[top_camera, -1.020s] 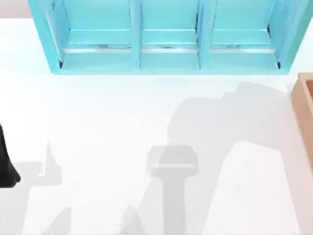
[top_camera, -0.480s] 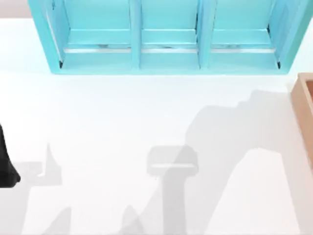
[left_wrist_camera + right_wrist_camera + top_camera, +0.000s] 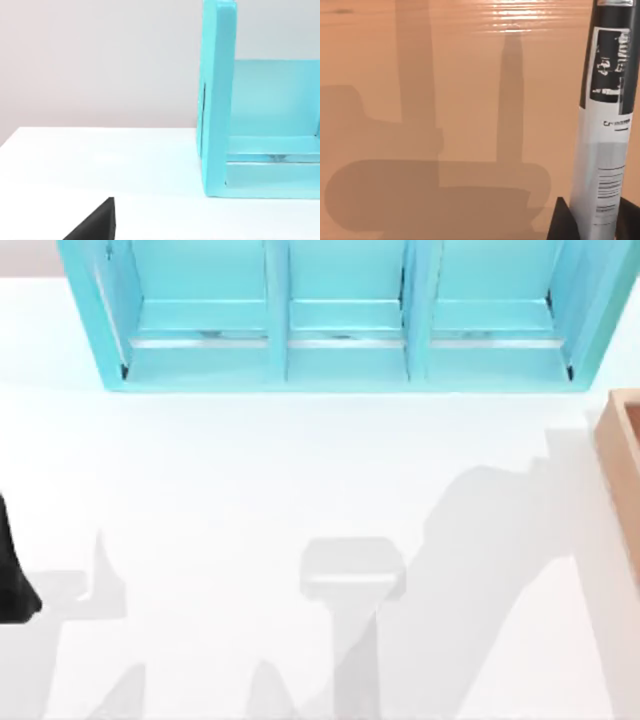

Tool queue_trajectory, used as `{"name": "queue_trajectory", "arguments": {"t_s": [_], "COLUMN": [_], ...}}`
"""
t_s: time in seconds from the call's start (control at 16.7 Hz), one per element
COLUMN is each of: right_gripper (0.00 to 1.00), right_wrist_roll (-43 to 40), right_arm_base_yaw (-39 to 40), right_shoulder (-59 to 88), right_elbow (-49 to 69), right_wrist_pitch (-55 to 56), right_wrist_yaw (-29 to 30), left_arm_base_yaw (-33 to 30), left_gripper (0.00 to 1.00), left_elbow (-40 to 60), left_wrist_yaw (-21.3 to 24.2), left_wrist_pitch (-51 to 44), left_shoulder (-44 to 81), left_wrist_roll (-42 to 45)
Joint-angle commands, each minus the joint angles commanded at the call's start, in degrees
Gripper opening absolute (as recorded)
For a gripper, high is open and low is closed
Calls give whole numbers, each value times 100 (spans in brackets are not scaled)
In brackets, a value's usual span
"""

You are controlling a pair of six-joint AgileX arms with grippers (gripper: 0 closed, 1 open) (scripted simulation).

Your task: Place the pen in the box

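Note:
The pen [image 3: 607,125], black with a pale grey printed label, stands upright in the right wrist view. My right gripper [image 3: 597,222] is shut on its lower part, with a black finger [image 3: 562,222] on each side. Behind the pen lies a flat wood-coloured surface of the box [image 3: 445,100], carrying the shadows of the pen and the gripper. In the top view the box's thick light brown wall [image 3: 622,470] shows at the right edge of the table. My left arm [image 3: 12,580] is parked at the table's left edge.
A large turquoise three-compartment shelf unit [image 3: 345,360] stands along the back of the white table [image 3: 250,480]; its side wall [image 3: 217,100] is near the left arm. Grey arm shadows lie across the table's middle and right.
The right arm's shadow on the table has slid to the right, toward the box. The left arm has not moved.

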Motion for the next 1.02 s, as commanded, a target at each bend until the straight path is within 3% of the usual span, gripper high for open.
{"name": "queue_trajectory", "arguments": {"t_s": [0.78,1.02], "right_gripper": [98,100], "right_wrist_roll": [0,0], "right_arm_base_yaw": [0,0], "right_shoulder": [0,0], "right_elbow": [0,0], "right_wrist_pitch": [0,0], "right_wrist_yaw": [0,0], "left_arm_base_yaw": [0,0], "left_gripper": [100,100], "left_elbow": [0,0], "left_wrist_yaw": [0,0], "left_wrist_pitch": [0,0], "left_shoulder": [0,0], "left_wrist_roll": [0,0]}}
